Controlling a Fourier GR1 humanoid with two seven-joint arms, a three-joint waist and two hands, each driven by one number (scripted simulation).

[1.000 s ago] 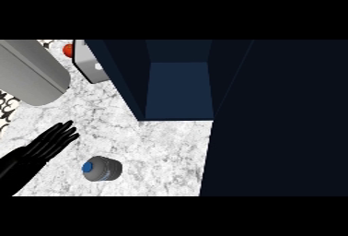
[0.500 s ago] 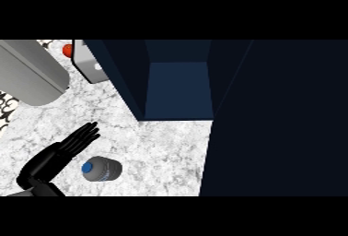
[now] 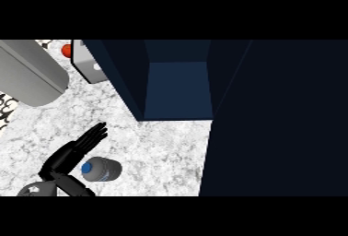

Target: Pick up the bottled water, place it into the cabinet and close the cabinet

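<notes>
- Nearest the lower edge, at the view's left, a black hand (image 3: pixel 68 159) comes in on a grey forearm; by its place in the view it is judged to be the robot's left hand. Its fingers (image 3: pixel 94 134) are straight and close together, pointing up and to the right, and they hold nothing.
- Just beside that hand, to its right and slightly lower than the fingertips, stands the bottled water (image 3: pixel 101 169) on the marble counter (image 3: pixel 163 152). Whether the thumb touches it cannot be told.
- The bottle is seen from almost straight above: its blue cap (image 3: pixel 89 168) faces the viewer, so its long axis runs upright, leaning a little toward the left (a judgement from the cap sitting left of the grey body).
- The coming move turns on this: the bottle lies on the palm side, to the right of the fingers, so the hand would likely need to curl inward round it.
- Farther up, the open cabinet (image 3: pixel 175 87) shows a dark blue hollow, well apart from the bottle.
- At the far left lies a grey cylinder (image 3: pixel 27 73).
- The right hand is not in view.
</notes>
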